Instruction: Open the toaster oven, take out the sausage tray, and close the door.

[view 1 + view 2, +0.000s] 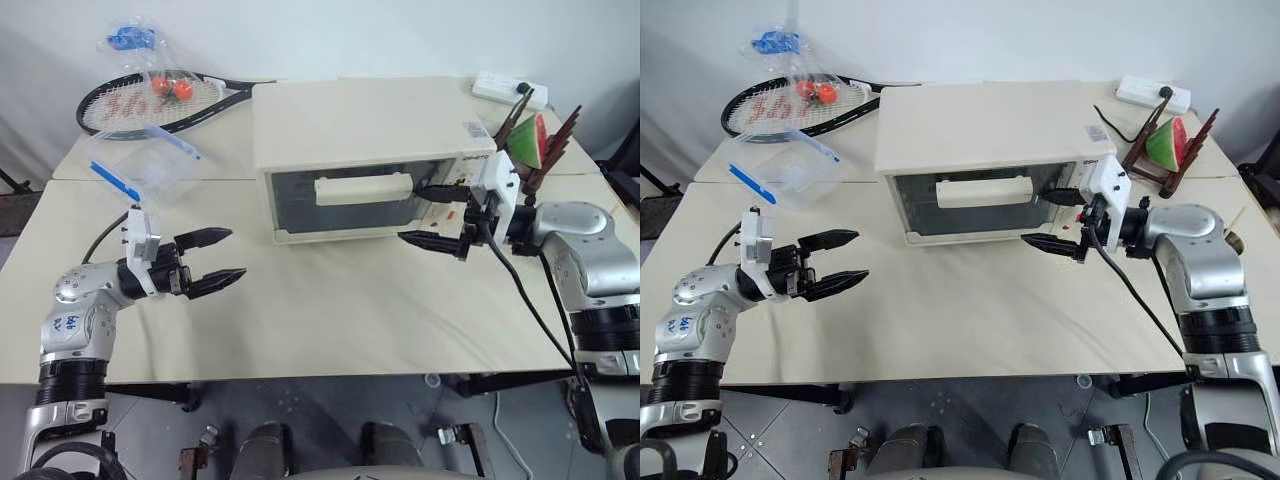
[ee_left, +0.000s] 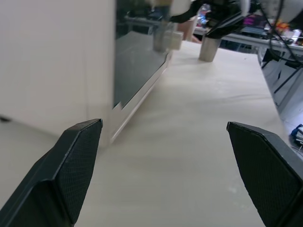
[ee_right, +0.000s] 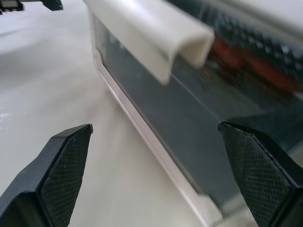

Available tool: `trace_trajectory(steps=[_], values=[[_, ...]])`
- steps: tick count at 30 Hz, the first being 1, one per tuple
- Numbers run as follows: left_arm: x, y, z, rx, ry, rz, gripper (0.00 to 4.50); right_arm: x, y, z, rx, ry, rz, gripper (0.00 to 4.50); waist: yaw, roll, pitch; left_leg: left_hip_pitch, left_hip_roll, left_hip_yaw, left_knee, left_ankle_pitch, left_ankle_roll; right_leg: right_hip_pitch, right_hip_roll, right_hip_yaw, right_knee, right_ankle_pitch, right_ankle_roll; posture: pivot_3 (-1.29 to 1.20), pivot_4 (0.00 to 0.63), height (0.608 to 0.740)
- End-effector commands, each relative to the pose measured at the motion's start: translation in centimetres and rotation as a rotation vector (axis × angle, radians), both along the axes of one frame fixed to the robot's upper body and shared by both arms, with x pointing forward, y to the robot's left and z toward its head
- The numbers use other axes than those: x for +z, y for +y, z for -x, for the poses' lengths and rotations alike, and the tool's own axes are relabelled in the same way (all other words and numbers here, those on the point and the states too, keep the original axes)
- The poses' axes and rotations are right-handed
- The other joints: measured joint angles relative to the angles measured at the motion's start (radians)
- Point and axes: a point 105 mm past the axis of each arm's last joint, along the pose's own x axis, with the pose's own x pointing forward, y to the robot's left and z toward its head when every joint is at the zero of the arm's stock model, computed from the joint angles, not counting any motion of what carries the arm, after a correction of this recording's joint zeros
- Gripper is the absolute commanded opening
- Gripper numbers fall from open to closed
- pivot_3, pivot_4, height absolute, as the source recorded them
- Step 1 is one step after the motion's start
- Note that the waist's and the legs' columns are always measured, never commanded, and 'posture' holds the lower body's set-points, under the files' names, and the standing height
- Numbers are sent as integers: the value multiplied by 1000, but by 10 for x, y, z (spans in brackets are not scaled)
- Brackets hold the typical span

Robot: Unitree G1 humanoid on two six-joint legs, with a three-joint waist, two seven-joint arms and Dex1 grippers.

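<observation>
The cream-white toaster oven (image 1: 370, 130) stands mid-table with its door (image 1: 340, 205) shut. The glass front carries a wide bar handle (image 1: 365, 188). My right gripper (image 1: 410, 213) is open at the door's right end, level with the handle's tip (image 3: 151, 33), one finger above and one below, touching nothing. Through the glass, red sausages (image 3: 251, 59) show dimly; the sausage tray under them is hard to make out. My left gripper (image 1: 237, 253) hangs open above the table, left of the oven and apart from it, pointing toward the oven's front corner (image 2: 118, 109).
To the left of the oven lie a tennis racket (image 1: 150, 100), a bag with tomatoes (image 1: 172, 87) and a clear plastic box with a blue strip (image 1: 145, 165). A power strip (image 1: 510, 90) and a watermelon slice on a wooden stand (image 1: 530, 140) sit at the back right.
</observation>
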Motion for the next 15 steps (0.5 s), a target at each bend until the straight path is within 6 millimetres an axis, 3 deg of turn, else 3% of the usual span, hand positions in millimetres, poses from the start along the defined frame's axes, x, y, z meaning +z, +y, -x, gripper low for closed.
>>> trace_trajectory(steps=[1, 7, 15], values=[[16, 0, 11, 18, -71, 7, 4500, 22, 5, 7, 48, -56, -21, 4475, 0, 0, 0, 0, 0, 0, 0, 0, 0, 0, 0, 0, 0, 0, 0, 0, 150, 740], [17, -5, 24, 99, -88, 18, 4500, 25, 17, 17, 113, -53, -4, 4475, 1, 0, 0, 0, 0, 0, 0, 0, 0, 0, 0, 0, 0, 0, 0, 0, 150, 740], [26, 1, 26, 293, -121, 105, 4500, 22, 37, 38, 213, -19, 16, 4475, 3, 0, 0, 0, 1, 0, 0, -1, 0, 0, 0, 0, 0, 0, 0, 0, 150, 740]])
